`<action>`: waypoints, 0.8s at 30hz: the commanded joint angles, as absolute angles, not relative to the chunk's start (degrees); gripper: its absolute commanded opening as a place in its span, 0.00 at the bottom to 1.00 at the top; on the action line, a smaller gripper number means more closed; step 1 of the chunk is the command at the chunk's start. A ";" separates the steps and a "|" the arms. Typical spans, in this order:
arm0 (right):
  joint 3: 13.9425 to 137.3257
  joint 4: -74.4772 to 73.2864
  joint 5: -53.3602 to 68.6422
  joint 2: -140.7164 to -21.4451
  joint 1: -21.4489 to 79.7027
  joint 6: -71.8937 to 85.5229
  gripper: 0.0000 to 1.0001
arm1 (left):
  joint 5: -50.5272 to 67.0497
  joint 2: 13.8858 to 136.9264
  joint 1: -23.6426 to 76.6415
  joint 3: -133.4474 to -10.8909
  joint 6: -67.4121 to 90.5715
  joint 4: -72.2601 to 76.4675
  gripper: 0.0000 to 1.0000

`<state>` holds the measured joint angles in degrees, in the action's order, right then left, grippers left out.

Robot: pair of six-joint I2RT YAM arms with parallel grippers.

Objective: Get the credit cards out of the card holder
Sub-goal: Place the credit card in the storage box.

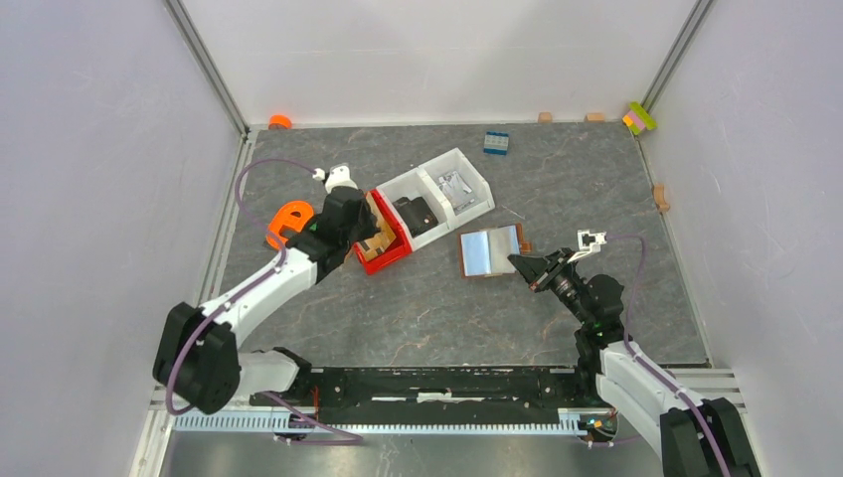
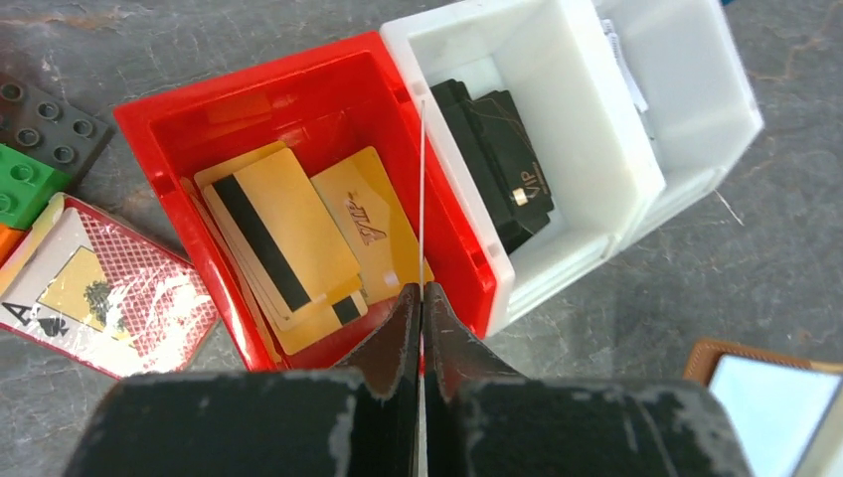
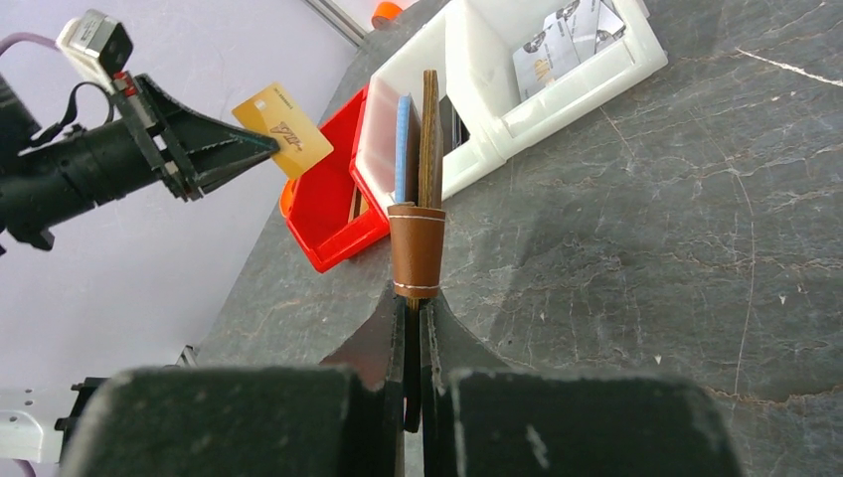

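Note:
My right gripper (image 1: 524,264) (image 3: 416,294) is shut on the strap tab of the brown card holder (image 3: 429,129), which is held roughly flat above the table. A pale blue credit card (image 3: 404,149) (image 1: 490,250) sits in the holder. My left gripper (image 1: 364,237) (image 2: 421,294) is shut on an orange-tan credit card (image 3: 283,129). In the left wrist view this card shows edge-on as a thin line (image 2: 422,179) above the red bin (image 2: 249,89). Several gold cards (image 2: 283,234) lie inside that bin.
A white two-part bin (image 1: 467,164) (image 2: 596,129) adjoins the red bin and holds black cards (image 2: 502,159) and silvery cards (image 3: 562,45). A playing-card pack (image 2: 109,288) and toy bricks (image 2: 30,149) lie left of the red bin. An orange ring (image 1: 288,221) and blue brick (image 1: 496,142) lie farther off.

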<state>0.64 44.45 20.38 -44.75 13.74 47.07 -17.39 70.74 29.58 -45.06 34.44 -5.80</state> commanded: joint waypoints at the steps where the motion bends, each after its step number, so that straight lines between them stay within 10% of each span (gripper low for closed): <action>1: 1.67 46.61 20.02 -45.23 13.47 46.33 0.00 | -11.93 77.04 26.41 -51.34 32.24 -11.29 0.02; 12: 1.76 46.56 19.58 -45.89 13.52 45.88 0.00 | -1.57 88.79 20.15 -56.60 32.27 -12.77 0.04; 17: 1.77 46.69 19.55 -46.12 13.48 45.84 0.00 | -5.44 91.00 19.32 -58.30 31.62 -16.04 0.44; 24: 1.92 47.70 20.30 -47.35 13.53 45.92 0.00 | -6.01 86.41 19.58 -57.66 31.68 -17.27 0.59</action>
